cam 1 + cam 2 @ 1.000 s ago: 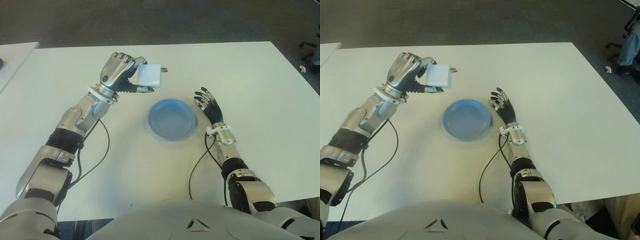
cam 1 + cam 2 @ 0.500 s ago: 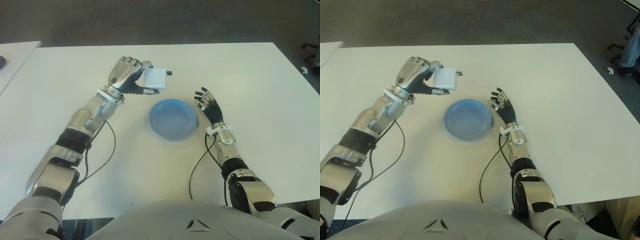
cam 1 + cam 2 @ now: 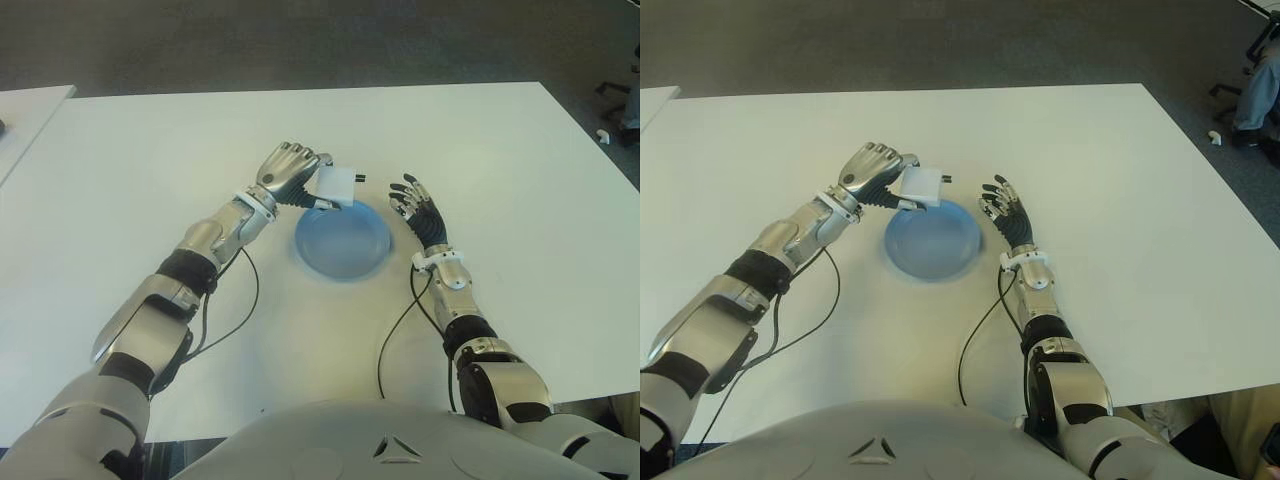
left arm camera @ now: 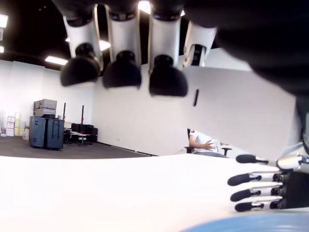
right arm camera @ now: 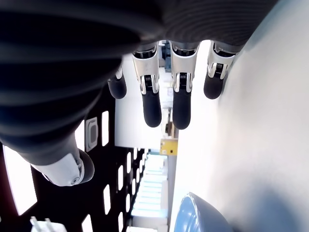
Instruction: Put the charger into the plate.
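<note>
— Where's the charger right now?

— My left hand (image 3: 288,172) has it. The fingers (image 3: 296,152) are curled over the white charger (image 3: 335,185), which hangs above the far-left rim of the blue plate (image 3: 345,250), prongs pointing to the right. It isn't in the plate yet; it sits over the edge, not the middle.

— So what makes the drop go well?

— I'd carry it a little nearer and to the right, so the block is over the flat centre of the plate and not the sloped rim. Let go over the rim and I judge it could tip and slide out onto the worktop (image 3: 150,150). I'd also lower it close to the plate before loosening my hold; it looks like a hard, boxy thing that would bounce or clatter if dropped from a height.

— And the other hand?

— My right hand (image 3: 418,207) shows just beside the plate on its right side, fingers spread and holding nothing. It's near enough that I'd keep the charger's path clear of it and open my left fingers straight up and away, so nothing nudges the plate.
</note>
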Robot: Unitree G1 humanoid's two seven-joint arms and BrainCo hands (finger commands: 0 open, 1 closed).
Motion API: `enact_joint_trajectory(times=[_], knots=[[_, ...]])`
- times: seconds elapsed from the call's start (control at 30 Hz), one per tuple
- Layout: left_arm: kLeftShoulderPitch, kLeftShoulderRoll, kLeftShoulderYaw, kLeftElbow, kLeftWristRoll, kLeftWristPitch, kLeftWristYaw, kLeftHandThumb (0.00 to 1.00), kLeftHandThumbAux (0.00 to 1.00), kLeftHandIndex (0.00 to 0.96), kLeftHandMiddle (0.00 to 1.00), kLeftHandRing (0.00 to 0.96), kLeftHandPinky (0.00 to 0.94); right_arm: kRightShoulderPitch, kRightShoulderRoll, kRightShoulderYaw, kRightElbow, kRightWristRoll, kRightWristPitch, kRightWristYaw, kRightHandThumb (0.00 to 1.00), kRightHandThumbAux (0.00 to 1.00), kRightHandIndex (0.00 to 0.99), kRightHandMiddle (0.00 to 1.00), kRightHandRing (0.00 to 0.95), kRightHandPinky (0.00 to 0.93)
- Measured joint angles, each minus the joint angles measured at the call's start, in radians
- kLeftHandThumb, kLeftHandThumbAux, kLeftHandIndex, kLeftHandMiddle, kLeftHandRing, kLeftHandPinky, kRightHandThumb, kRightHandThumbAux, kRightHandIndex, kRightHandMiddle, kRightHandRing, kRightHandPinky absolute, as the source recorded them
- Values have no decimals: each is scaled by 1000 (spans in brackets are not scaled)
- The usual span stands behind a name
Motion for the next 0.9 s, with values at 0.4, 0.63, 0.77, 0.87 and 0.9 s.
enact_joint_trajectory(times=[0.4, 0.63, 0.77, 0.87, 0.9], knots=[[0, -25, -65, 31, 37, 17, 9, 751, 695, 443, 864, 854, 803, 1, 5, -2, -3, 2, 0, 0, 44, 581, 0, 247, 229, 102], [1, -26, -90, 29, 44, 33, -1, 752, 694, 443, 867, 854, 808, 4, 5, -4, -8, 2, 3, -1, 42, 580, 0, 249, 230, 104], [6, -26, -101, 20, 45, 44, -15, 752, 694, 443, 865, 851, 801, 5, 5, -4, -12, 2, 6, -7, 39, 582, 0, 252, 232, 103], [14, -26, -105, 15, 46, 51, -15, 751, 694, 443, 861, 847, 792, 5, 6, -4, -17, 2, 10, -12, 37, 583, 0, 254, 234, 104], [16, -26, -106, 13, 47, 52, -15, 750, 694, 443, 851, 838, 780, 6, 6, -4, -19, 2, 10, -13, 36, 584, 0, 255, 235, 105]])
